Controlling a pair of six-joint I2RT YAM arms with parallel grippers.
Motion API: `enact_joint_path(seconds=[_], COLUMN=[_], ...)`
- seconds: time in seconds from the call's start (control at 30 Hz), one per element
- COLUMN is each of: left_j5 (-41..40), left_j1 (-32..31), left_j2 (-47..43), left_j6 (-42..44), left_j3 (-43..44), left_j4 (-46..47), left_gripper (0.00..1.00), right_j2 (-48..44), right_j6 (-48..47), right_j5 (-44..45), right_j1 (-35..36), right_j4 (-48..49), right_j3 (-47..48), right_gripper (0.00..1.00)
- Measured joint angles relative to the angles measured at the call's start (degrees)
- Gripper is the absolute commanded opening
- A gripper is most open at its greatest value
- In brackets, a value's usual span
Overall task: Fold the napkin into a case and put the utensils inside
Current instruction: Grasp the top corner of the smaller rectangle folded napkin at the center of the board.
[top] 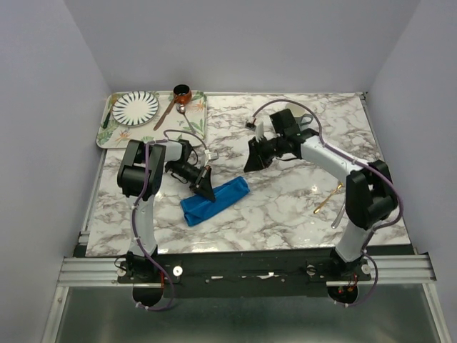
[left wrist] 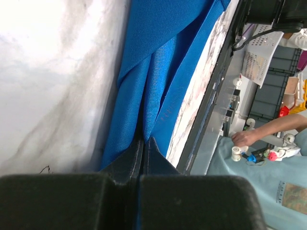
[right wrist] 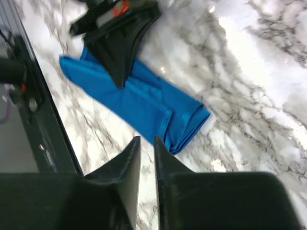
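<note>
Left fingers pinch the folded royal-blue napkin; right fingers stand slightly apart.

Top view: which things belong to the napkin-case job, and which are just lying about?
Job: blue napkin, folded; gold-coloured utensil on the right.
Lying about: tray, striped plate, brown-handled spoon, brown cup.
</note>
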Motion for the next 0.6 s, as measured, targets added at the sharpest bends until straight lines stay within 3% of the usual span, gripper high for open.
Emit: enact_joint_path(seconds=[0.17,0.37,0.6], left_j5=[1.03,1.20,1.33], left_j1=[0.00,0.00,0.00], left_j2=[0.74,0.85,0.96], left_j6=[-0.55,-0.59,-0.59], left_j3=[0.00,0.00,0.00], left_j4=[-0.09,-0.20,-0.24], left_gripper=[0.00,0.00,0.00], right_j2=[-7.58,-6.67,-3.26], right_j6=[-6.58,-9.22,-9.84], right_j5=[7.30,19.02,22.47], right_j1=[5.09,9.49,9.86], right_j4=[4.22,8.50,10.62], right_j3=[-9.62,-12.02,-11.50], right_gripper=[0.24,0.22,0.22])
